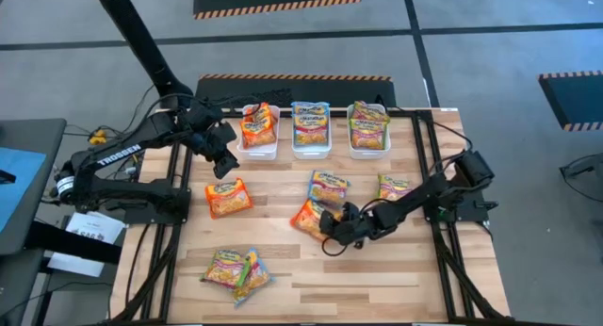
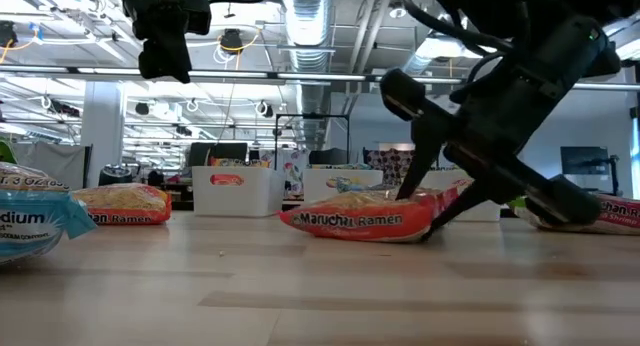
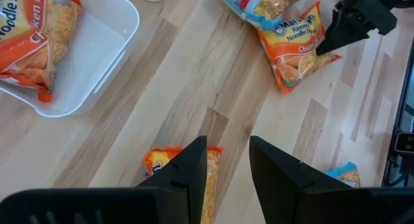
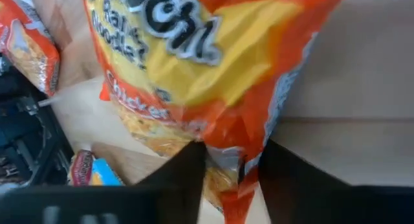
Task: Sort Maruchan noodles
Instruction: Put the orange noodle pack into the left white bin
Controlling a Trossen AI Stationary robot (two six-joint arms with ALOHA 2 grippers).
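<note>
Three white bins stand along the far edge: the left bin [image 1: 273,149] holds two orange packets [image 1: 258,126], the middle one two blue packets [image 1: 311,126], the right one two green-pink packets [image 1: 368,125]. Loose Maruchan packets lie flat on the table: orange [image 1: 228,197], blue [image 1: 329,186], green-pink [image 1: 394,187] and a small pile near the front [image 1: 236,269]. My right gripper [image 1: 330,228] is closing on another orange packet [image 1: 309,216] at mid-table. My left gripper [image 1: 224,156] hangs open in the air above the loose orange packet [image 3: 162,162], beside the left bin [image 3: 110,49]. My right gripper has the orange chicken packet's crimped end [image 4: 236,149] between the two fingers [image 4: 187,175], not yet pinched. The fingers slant down at it from the table's right side. The rest of the packet [image 2: 350,221] lies on the table.
Black frame rails run along the table's left and right sides [image 1: 429,147]. Bare wood shows at the front right [image 1: 396,279] and between the bins and the loose packets. Cables trail behind the bins at the far edge [image 1: 283,92].
</note>
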